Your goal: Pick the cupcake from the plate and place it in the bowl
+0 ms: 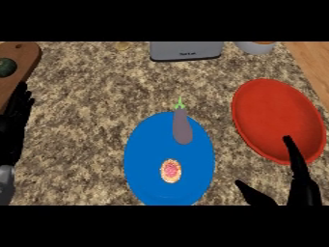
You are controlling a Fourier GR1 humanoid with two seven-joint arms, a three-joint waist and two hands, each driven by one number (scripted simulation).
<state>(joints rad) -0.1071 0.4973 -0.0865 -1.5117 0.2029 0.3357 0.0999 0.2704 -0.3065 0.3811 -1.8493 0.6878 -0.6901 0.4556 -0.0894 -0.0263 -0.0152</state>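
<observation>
Cupcake [171, 171] on plate [144, 159], bowl [267, 111] to its right

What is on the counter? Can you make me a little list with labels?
cupcake: on the blue plate, near its front
eggplant: also on the blue plate, behind the cupcake
red bowl: right of the plate, nothing in it
right hand: open, fingers over the bowl's near rim
left hand: open, resting at left edge

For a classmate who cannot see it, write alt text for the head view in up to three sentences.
A cupcake sits on a blue plate beside a purple eggplant, with a red bowl to their right on a speckled counter. The open right hand shows at the lower right near the bowl; the open left hand rests at the left edge.
</observation>
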